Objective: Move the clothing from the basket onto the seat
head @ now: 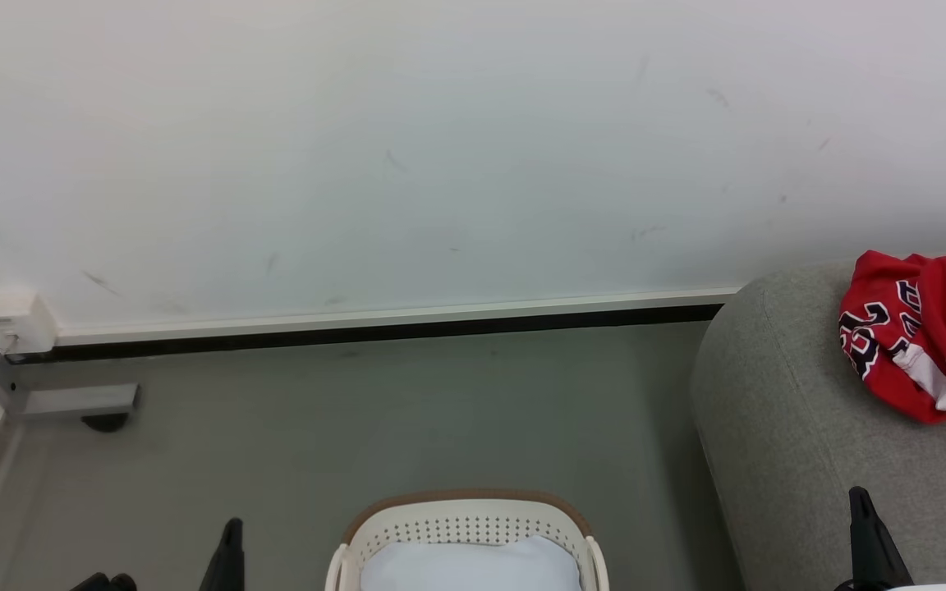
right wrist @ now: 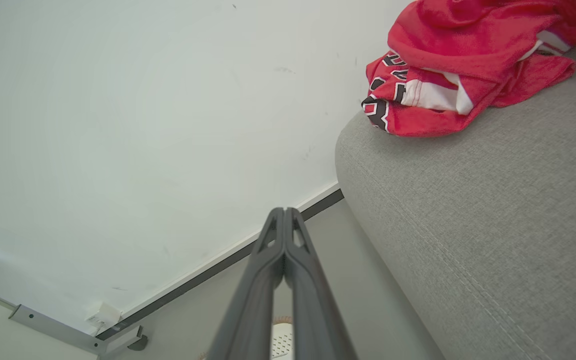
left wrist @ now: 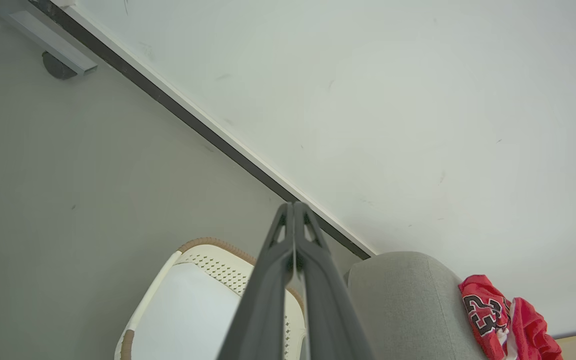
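Left gripper (left wrist: 293,206) closed, empty; basket (head: 463,497) holds white sheet (head: 469,568).

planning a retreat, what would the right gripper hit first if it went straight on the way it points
Probably the white wall, just above the dark skirting, though depth is unclear. The shut right gripper aims there; the seat lies beside that line, the clothing off it.

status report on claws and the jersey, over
Left claw shut, empty; right claw shut, empty. Bright red "23" sports jersey bunched on grey woven-fabric sofa, outside cream perforated plastic basket. Pale white sheet in basket; nothing blocking.
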